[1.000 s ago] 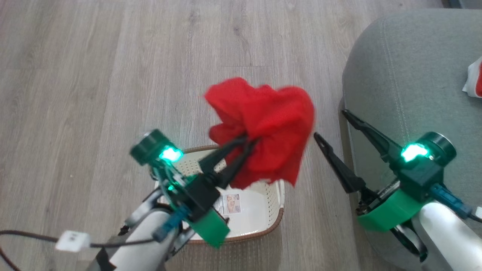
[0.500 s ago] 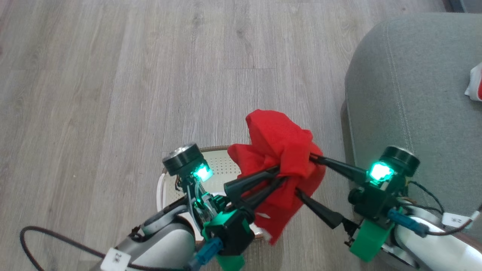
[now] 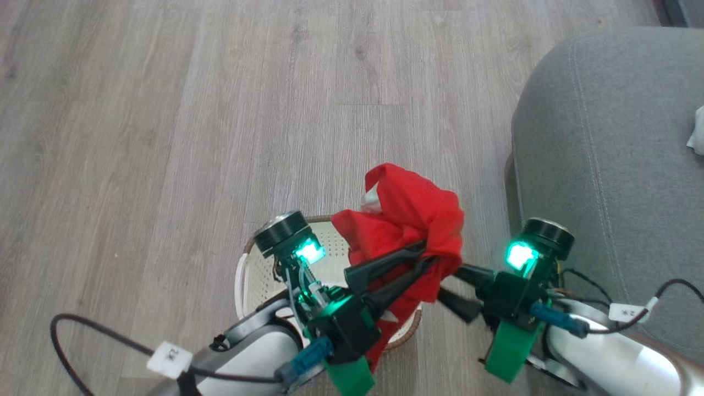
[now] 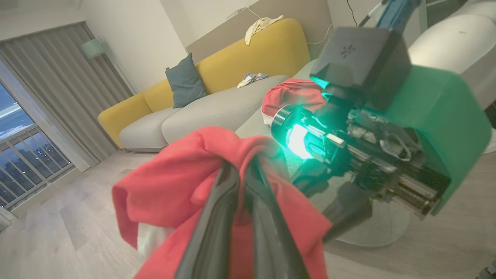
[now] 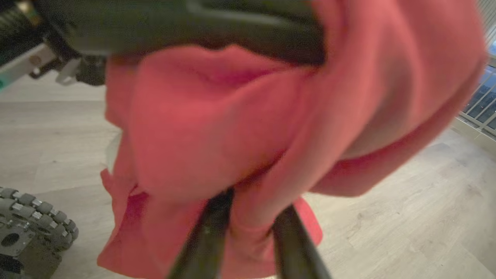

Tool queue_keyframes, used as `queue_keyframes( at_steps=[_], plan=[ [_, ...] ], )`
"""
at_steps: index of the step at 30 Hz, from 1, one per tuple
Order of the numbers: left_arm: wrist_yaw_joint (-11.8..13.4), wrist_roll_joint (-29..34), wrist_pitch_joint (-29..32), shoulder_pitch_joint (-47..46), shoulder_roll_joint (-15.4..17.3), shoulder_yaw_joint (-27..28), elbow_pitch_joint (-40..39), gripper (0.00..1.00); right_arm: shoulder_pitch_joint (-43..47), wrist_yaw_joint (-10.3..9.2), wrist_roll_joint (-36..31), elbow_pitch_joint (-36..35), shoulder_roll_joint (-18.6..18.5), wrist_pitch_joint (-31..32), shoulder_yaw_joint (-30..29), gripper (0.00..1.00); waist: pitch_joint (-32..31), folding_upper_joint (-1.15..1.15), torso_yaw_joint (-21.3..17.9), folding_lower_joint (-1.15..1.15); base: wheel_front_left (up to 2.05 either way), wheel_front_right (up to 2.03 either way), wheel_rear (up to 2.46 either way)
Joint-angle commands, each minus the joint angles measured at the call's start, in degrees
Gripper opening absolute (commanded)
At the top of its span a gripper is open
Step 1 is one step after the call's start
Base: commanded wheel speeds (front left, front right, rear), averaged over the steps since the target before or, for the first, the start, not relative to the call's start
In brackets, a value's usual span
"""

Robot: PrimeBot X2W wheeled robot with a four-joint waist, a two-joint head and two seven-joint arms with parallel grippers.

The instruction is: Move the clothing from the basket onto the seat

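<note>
My left hand (image 3: 432,254) is clenched on the red garment (image 3: 410,212), above the basket (image 3: 242,275) and beside the seat (image 3: 605,165). The left wrist view adds the red-and-white garment (image 4: 292,95) lying on the seat. My right hand (image 5: 252,205) straddles a red fold. I cannot tell whether it pinches.

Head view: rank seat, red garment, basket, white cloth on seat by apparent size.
1. seat, cropped by the frame.
2-3. red garment and basket: unsure, garment hangs nearer the camera, basket mostly covered.
4. white cloth, cut off at the frame edge.
</note>
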Motion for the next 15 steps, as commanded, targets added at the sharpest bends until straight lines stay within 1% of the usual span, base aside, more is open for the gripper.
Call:
queue_keyframes(
  at_steps=[1, 5, 6, 9, 10, 11, 12, 13, 14, 15],
  plan=[
    [-0.3, -0.8, -0.5, -1.5, -0.6, 3.3, -1.3, 0.00, -0.3, -0.01, 1.2, -1.3, 0.9, -0.4, -1.4, 0.00, 0.0, 0.00, 0.1, 0.00, 0.00, 0.00, 0.00],
    [-0.8, -2.1, -0.5, -0.1, -2.0, 5.2, 0.1, 0.00, 1.8, -0.01, 2.1, -0.9, 2.9, -0.4, -5.7, 0.00, -0.4, 0.00, 0.4, 0.00, 0.00, 0.00, 0.00],
    [-0.8, -2.1, -0.5, -0.1, -2.0, 5.2, 0.1, 0.00, 1.8, -0.01, 2.1, -0.9, 2.9, -0.4, -5.7, 0.00, -0.4, 0.00, 0.4, 0.00, 0.00, 0.00, 0.00],
    [-1.2, -2.7, -0.5, 1.1, -3.0, 6.9, 0.6, 0.00, 3.8, -0.01, 1.9, -1.3, 4.6, -0.4, -9.5, 0.00, -0.6, 0.00, 0.5, 0.00, 0.00, 0.00, 0.00],
    [-1.3, -2.9, -0.5, 1.5, -3.3, 7.5, 0.7, 0.11, 4.3, -0.01, 1.4, -1.6, 5.0, -0.4, -10.7, 0.00, -0.7, 0.00, 0.6, 0.00, 0.00, 0.00, 0.00],
    [-1.4, -2.9, -0.5, 1.8, -3.6, 8.1, 0.8, 0.46, 4.9, -0.01, 0.9, -1.8, 5.4, -0.4, -11.8, 0.00, -0.7, 0.00, 0.6, 0.00, 0.00, 0.00, 0.00],
    [-1.5, -3.0, -0.5, 2.2, -3.9, 8.8, 0.8, 0.78, 5.6, -0.01, 0.8, -2.0, 6.0, -0.4, -13.1, 0.00, -0.8, 0.00, 0.5, 0.00, 0.00, 0.00, 0.00],
    [-1.5, -3.0, -0.5, 2.6, -4.3, 9.5, 0.9, 1.00, 6.2, -0.01, 0.7, -2.1, 6.6, -0.4, -14.6, 0.00, -0.8, 0.00, 0.5, 0.00, 0.00, 0.00, 0.00],
    [-1.6, -3.5, -0.5, 3.2, -4.7, 10.2, 1.2, 1.00, 6.9, -0.01, 0.7, -2.2, 7.2, -0.4, -16.3, 0.00, -0.8, 0.00, 0.5, 0.00, 0.00, 0.00, 0.00],
    [-1.7, -4.1, -0.5, 4.1, -5.8, 12.2, 1.5, 1.00, 8.2, -0.01, 1.1, -2.2, 8.6, -0.4, -19.8, 0.00, -0.9, 0.00, 0.5, 0.00, 0.00, 0.00, 0.00]
  ],
)
